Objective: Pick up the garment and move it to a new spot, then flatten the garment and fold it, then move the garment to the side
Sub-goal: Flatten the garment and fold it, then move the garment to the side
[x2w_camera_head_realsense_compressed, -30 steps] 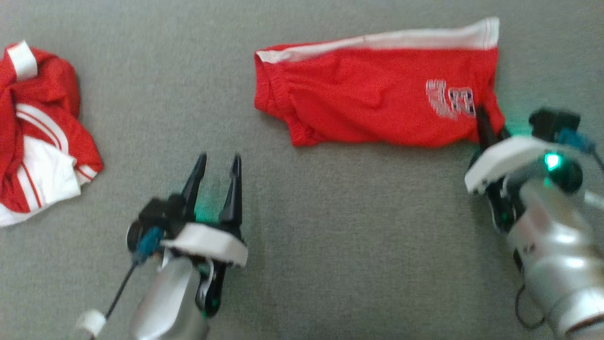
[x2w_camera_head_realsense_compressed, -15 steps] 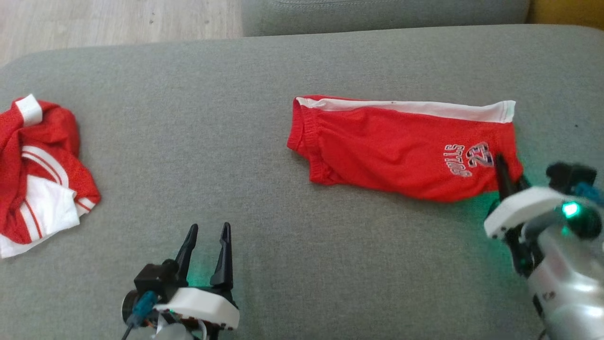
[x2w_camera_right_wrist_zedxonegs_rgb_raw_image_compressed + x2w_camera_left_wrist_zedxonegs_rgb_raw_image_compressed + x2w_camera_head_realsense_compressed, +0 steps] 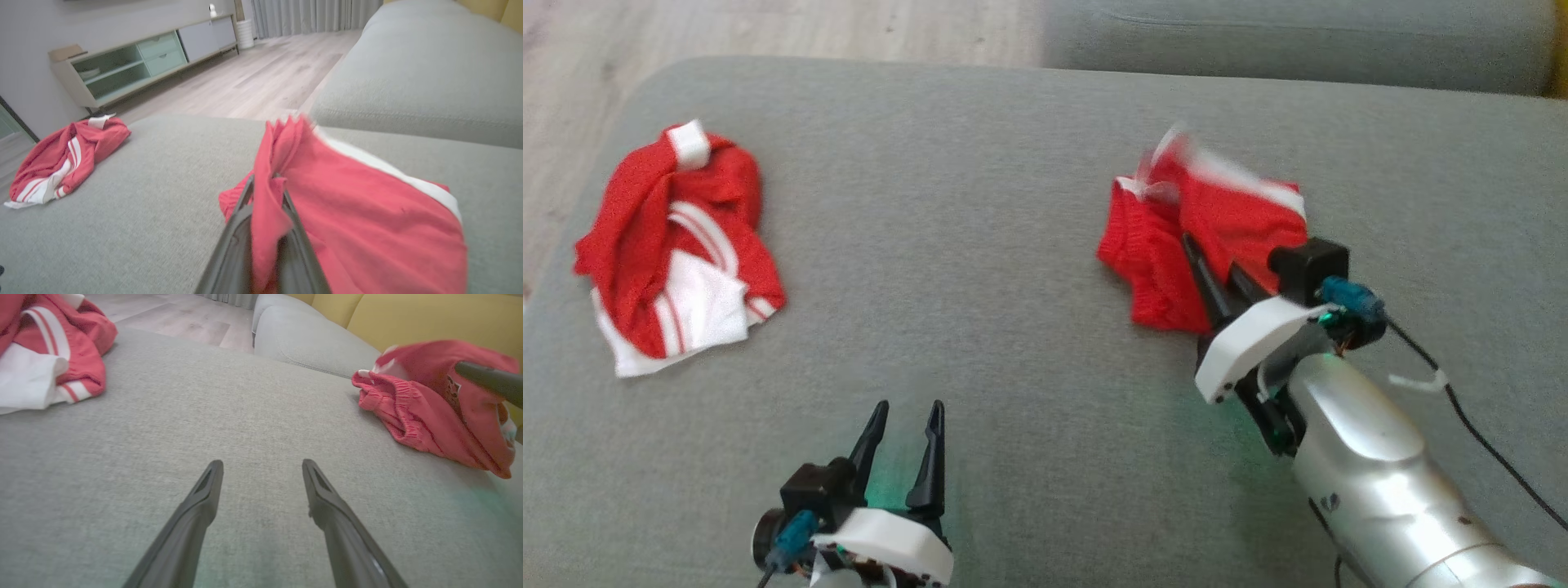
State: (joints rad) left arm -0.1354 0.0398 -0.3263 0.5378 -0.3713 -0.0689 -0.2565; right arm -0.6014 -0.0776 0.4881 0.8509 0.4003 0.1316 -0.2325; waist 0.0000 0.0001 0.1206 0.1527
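You're working over a grey sofa seat (image 3: pixel 1013 245). Pale wood floor (image 3: pixel 768 24) lies past its far edge, and a second grey cushion (image 3: pixel 1298 41) sits behind it. The right wrist view shows a low sideboard (image 3: pixel 135 61) against the wall and grey curtains (image 3: pixel 310 16). The left wrist view shows yellow back cushions (image 3: pixel 429 318).

A crumpled red-and-white garment (image 3: pixel 678 237) lies on the left of the seat, well apart from both arms. The red shorts (image 3: pixel 1160 269) sit bunched on the right half, their white-striped edge raised and blurred. Your right gripper (image 3: pixel 1209 253) is clamped on a fold of them. Your left gripper (image 3: pixel 907 406) hangs over the near part of the seat, fingers fully apart, holding nothing.
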